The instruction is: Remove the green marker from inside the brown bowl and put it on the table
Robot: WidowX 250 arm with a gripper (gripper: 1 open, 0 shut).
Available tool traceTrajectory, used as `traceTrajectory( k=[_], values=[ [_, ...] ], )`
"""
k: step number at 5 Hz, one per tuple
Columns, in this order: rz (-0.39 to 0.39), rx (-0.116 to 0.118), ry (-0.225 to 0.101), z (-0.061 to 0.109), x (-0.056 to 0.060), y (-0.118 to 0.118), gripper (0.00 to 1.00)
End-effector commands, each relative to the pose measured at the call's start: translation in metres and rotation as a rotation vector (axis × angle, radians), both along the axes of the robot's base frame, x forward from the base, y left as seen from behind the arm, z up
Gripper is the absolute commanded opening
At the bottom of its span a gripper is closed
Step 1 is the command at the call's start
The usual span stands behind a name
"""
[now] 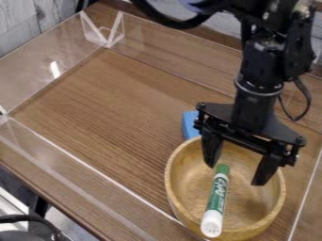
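Observation:
The green marker (217, 200) lies inside the brown bowl (184, 182) at the front right of the table (113, 104), its white cap end resting on the near rim. My gripper (239, 160) hangs open right over the bowl, one finger on each side of the marker's far end, fingertips (210, 157) down at about rim height. Nothing is held between them. The arm rises dark and upright behind the bowl.
A small blue block (190, 123) sits just behind the bowl, partly hidden by the left finger. Clear acrylic walls (51, 66) run along the table's edges, with a folded corner piece (101, 31) at the back left.

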State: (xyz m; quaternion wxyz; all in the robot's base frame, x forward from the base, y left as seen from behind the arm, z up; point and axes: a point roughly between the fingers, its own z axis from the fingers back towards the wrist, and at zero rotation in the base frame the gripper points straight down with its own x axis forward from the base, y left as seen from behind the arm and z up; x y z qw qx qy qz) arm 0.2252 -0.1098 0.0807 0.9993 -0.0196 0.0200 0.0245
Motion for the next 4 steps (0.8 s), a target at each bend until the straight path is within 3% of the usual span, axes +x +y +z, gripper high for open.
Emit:
traceTrajectory(
  k=[1, 4],
  values=[
    [-0.008, -0.015, -0.039, 0.004, 0.003, -0.005, 1.00],
    [-0.024, -0.015, -0.072, -0.008, 0.005, -0.008, 1.00]
  ],
)
